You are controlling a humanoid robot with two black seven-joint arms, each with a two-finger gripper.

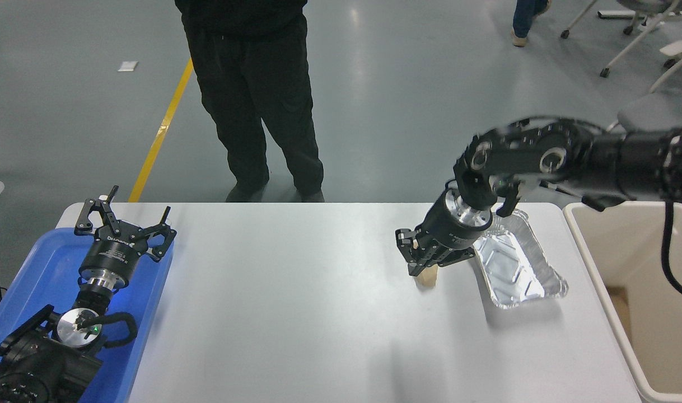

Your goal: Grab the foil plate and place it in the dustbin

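The foil plate [514, 263], a shiny silver rectangular tray, lies on the white table [290, 313] near its right end, tilted lengthwise and empty. The dustbin [626, 268], a large cream bin, stands just past the table's right edge. My right gripper [415, 258] hangs raised above the table just left of the foil plate, pointing down and to the left, apart from the plate. It stands in front of the crumpled tan paper wad [429, 277] and hides most of it. My left gripper [122, 215] is open and parked over the blue tray.
A blue tray [33, 280] lies at the table's left end under the left arm. A person in black [251, 101] stands at the far side, left of centre. Office chairs [649, 106] stand at the upper right.
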